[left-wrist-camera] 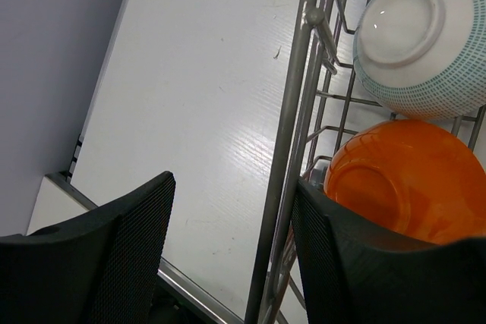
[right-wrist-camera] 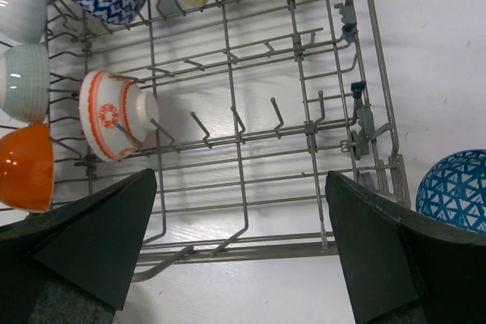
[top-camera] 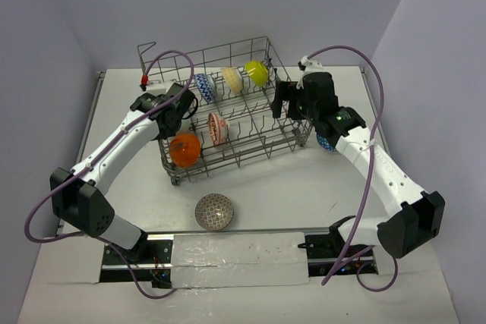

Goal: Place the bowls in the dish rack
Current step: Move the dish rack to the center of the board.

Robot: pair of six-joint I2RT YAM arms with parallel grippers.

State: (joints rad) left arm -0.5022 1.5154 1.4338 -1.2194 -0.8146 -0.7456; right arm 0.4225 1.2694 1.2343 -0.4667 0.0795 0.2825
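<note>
Grey wire dish rack: stands on the white desk, between the two arms.

Contents of the rack:
- orange bowl, on its side in the near-left corner;
- teal-striped white bowl, base showing, just beyond the orange one;
- red-white bowl, on edge among the tines, mid-rack;
- far row, left to right: dark-blue patterned bowl, pale yellow bowl, lime bowl.

Outside the rack:
- grey bowl, upright on the desk near the front edge, well apart from both pincers;
- blue-white bowl, on the desk just right of the rack, partly hidden under the right arm in the top view.

Left pincer: jaws apart and holding nothing, astride the rack's left wall, one finger over bare desk, the other inside just beside the orange bowl; contact cannot be told.

Right pincer: spread wide and empty, above the rack's vacant right section, the blue-white bowl off to its right.
</note>
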